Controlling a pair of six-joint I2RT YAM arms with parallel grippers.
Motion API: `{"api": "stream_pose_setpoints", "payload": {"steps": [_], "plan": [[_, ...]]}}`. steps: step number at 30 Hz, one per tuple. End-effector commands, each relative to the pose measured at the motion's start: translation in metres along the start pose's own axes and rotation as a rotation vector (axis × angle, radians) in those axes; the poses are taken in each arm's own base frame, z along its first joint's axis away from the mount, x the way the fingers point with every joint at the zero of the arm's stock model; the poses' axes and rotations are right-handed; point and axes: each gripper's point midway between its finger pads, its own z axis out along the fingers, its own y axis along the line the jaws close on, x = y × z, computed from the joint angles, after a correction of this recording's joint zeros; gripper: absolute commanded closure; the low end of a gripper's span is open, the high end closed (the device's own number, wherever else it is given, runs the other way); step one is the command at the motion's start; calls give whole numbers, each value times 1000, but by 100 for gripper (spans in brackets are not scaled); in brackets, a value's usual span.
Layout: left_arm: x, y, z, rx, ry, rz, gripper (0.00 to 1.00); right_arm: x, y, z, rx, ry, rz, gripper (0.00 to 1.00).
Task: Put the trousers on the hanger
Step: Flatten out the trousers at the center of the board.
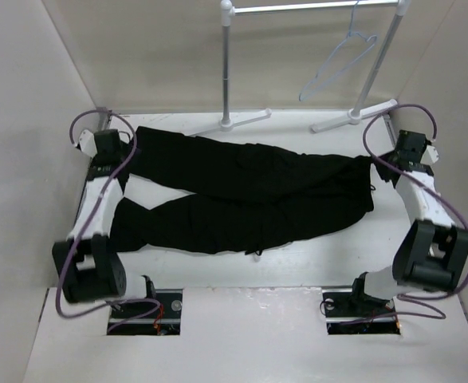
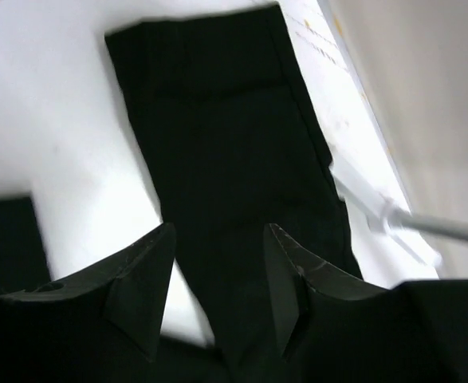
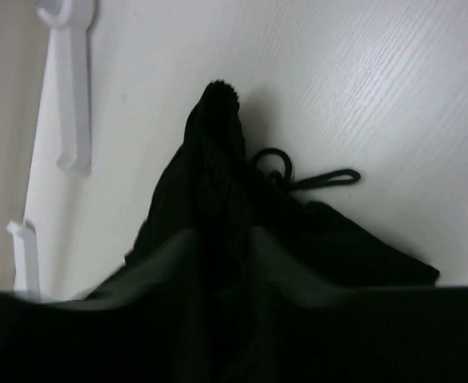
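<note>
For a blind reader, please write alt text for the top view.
Black trousers lie across a white table, legs leftward, the left tool at a leg end, the right tool at the waist. Behind, a pale wire hanger hangs on a white rack.

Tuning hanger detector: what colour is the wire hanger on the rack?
The thin wire hanger is pale lavender-white; top external view shows it best.

Standing here, I can read no text, label, brand or number anywhere; faint orange marks (image 2: 317,36) on the flat white desk (image 2: 66,120) are too blurred.
</note>
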Motion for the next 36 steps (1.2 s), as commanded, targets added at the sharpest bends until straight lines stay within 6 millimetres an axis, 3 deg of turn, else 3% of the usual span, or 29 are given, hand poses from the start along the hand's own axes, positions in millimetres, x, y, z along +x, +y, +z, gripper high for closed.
{"api": "stream_pose_setpoints", "payload": {"steps": [1,2,4,5,9,12,15,19,22,25,30,33,36], "plan": [[39,31,-27,-35,58,14,54,1,-24,-28,16,-79,0,83],[52,34,-36,-31,82,35,55,12,-41,-30,40,-64,12,89],[78,40,-52,-21,123,84,55,28,-71,-33,80,-45,26,88],[89,41,-59,-13,137,107,55,38,-81,-33,92,-22,19,83],[128,37,-82,48,199,184,55,63,-108,-29,119,54,3,47],[149,32,-95,94,240,222,56,68,-120,-26,137,67,9,40],[164,33,-105,127,264,252,56,73,-125,-11,165,101,18,45],[172,51,-110,122,286,248,56,74,-108,12,120,114,60,60],[171,66,-111,95,295,239,56,76,-114,17,146,142,83,86],[164,79,-111,64,291,215,56,71,-129,-4,196,117,105,97],[145,86,-109,16,262,181,55,49,-155,-74,284,-7,50,97],[139,72,-104,22,252,185,54,49,-178,-98,355,-28,46,95],[139,48,-98,49,238,207,54,56,-193,-103,397,-3,47,85]]}}
